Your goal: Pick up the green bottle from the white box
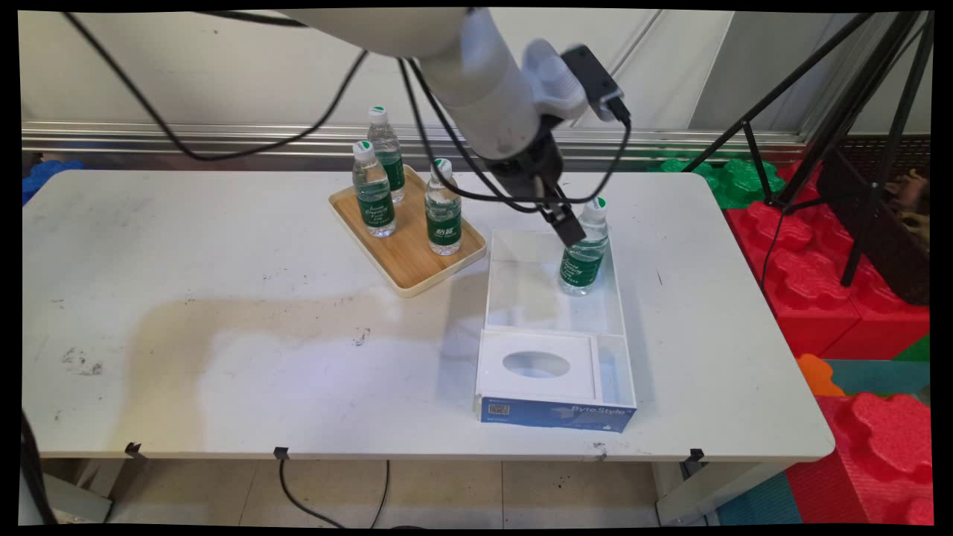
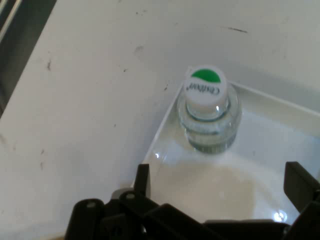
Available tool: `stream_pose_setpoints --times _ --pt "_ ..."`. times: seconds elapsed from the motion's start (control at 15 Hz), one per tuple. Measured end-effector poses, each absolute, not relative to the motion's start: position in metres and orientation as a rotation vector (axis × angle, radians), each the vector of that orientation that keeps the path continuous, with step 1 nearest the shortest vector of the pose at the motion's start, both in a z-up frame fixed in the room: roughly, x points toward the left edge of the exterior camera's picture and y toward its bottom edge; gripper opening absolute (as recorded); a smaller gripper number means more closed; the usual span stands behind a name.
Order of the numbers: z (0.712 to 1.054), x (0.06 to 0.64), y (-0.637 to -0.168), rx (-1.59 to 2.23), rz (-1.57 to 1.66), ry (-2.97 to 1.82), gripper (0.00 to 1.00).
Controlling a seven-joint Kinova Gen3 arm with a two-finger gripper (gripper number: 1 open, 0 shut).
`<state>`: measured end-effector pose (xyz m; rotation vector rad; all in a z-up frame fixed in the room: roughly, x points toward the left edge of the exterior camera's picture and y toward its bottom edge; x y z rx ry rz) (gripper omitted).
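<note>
Nearest the table's [image 1: 223, 357] front edge sat a blue tissue box [image 1: 555, 413] with a white oval-holed top, tucked into the near end of a white plastic bin [image 1: 618, 298]. Farther back in that bin, in its far right corner, a water bottle [image 1: 585, 253] with a green label stood upright, its white and green cap [image 2: 204, 89] close against the bin's corner wall. The black gripper [image 1: 563, 223] hung just to the left of the bottle's upper part; from the hand view its fingers [image 2: 142, 180] stood apart, the bottle beyond them and not between them, so the hand was open and gripped nothing. Whether a finger touched the bottle I could not tell. Left of the bin and a little farther back lay a wooden tray [image 1: 417, 268], set at an angle, carrying three more bottles [image 1: 444, 212] of the same kind, all upright. Black cables [image 1: 223, 152] drooped from the arm above the tray.
</note>
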<state>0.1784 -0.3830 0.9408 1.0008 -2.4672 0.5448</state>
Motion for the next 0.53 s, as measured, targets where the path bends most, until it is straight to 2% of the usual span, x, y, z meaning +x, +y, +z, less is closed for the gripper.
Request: stream_pose_setpoints --times 0.53 --pt "0.886 0.144 -0.43 1.007 0.522 -2.461 1.0"
